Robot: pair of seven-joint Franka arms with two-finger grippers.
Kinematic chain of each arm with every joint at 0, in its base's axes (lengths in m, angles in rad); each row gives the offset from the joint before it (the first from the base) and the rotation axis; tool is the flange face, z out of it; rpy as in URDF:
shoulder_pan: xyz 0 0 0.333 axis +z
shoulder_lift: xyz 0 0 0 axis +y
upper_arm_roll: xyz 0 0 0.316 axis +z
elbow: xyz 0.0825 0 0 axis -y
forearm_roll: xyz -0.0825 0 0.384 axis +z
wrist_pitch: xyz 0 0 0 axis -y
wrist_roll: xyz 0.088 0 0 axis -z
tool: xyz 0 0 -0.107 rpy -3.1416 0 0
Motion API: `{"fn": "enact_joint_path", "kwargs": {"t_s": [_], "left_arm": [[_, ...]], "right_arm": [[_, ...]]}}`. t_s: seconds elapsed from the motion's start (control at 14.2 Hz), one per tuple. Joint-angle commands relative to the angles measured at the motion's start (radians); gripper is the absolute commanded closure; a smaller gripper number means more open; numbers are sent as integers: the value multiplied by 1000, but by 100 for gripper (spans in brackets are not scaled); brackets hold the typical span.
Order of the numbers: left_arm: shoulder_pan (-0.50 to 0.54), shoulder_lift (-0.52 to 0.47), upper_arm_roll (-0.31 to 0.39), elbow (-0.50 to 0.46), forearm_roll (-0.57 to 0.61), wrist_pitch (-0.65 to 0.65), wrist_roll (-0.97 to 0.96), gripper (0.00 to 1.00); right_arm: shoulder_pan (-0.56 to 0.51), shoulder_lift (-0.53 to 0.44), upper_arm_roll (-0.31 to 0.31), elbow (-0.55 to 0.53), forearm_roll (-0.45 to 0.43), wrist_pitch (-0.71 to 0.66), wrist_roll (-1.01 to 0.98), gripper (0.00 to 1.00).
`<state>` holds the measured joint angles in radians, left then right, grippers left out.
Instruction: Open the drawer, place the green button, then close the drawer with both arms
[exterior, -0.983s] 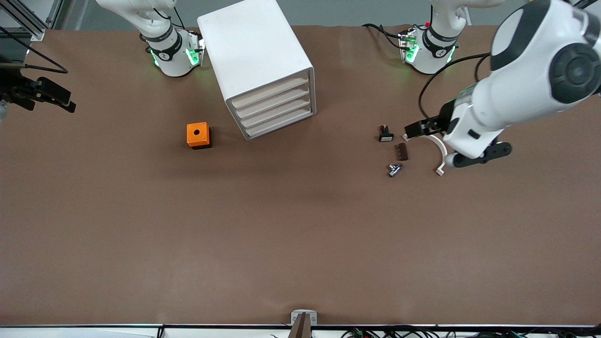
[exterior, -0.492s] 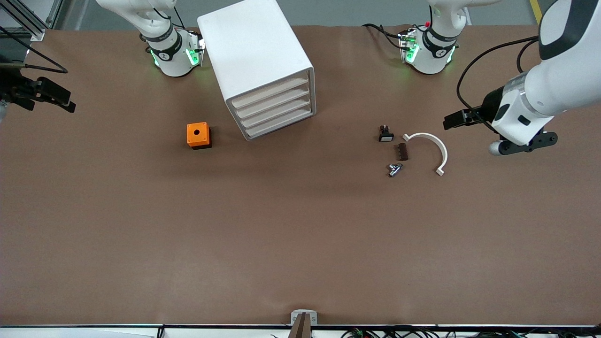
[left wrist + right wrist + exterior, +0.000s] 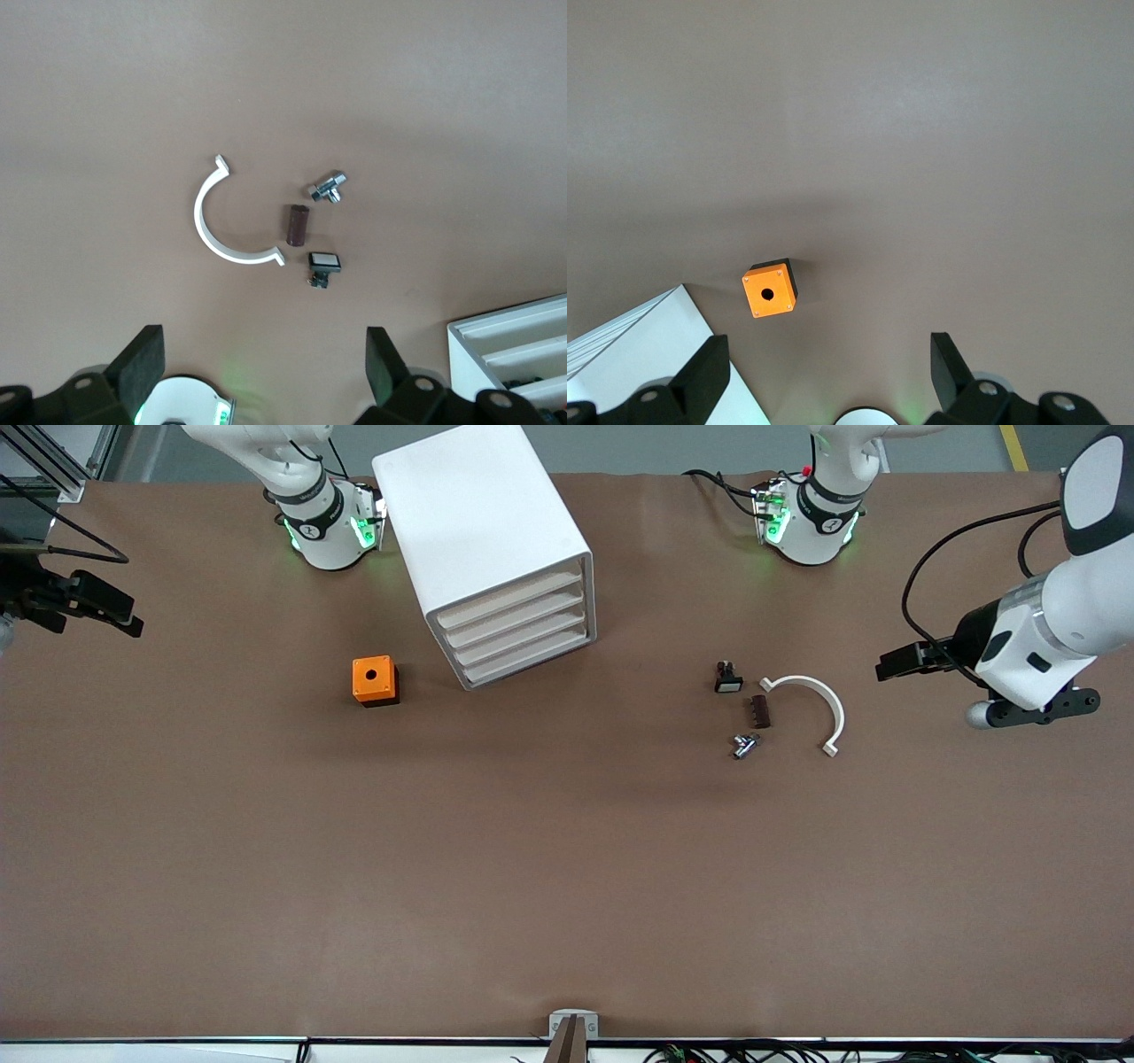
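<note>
Hanging spread and empty, the left hand (image 3: 261, 354) is held over bare table (image 3: 567, 886) toward the left arm's end, with its forearm levelled and its wrist turned toward the small parts. The right hand (image 3: 824, 354), likewise spread and empty, is held over the right arm's end of the table, where that arm waits. The button cannot be found on the table, and all four drawers of the cabinet (image 3: 483, 514) are seen shut. It is therefore judged to lie inside the drawer (image 3: 527, 662), though this cannot be confirmed. Should it be sought again, the black white-faced switch (image 3: 728, 679) could be mistaken for it, since it lies beside the brown cylinder (image 3: 759, 710), the metal fitting (image 3: 744, 744) and the white arc (image 3: 811, 700). A low sweep across that cluster could scatter these parts. The orange cube (image 3: 375, 680), near the cabinet, is less exposed.
</note>
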<state>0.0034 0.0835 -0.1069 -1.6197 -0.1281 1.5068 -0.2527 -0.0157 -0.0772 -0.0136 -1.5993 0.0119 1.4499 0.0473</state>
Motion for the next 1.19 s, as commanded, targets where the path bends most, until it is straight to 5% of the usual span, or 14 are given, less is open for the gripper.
{"fn": "enact_joint_path", "kwargs": {"t_s": [0.0,0.28,0.84,1.12], "left_arm": [[-22,-91,27,-141,44,106,29,0],[-26,-179,41,-264,51,248,32,0],[3,-165,41,-158,53,276,69,0],[4,-81,41,-30,53,271,63,0]], "right_arm": [[-15,-55,9,-57,-3,29,-12,0],[-15,-55,9,-57,-3,29,-12,0],[-15,-55,9,-57,-3,50,-67,0],[-15,-55,9,-56,-3,61,-80,0]]}}
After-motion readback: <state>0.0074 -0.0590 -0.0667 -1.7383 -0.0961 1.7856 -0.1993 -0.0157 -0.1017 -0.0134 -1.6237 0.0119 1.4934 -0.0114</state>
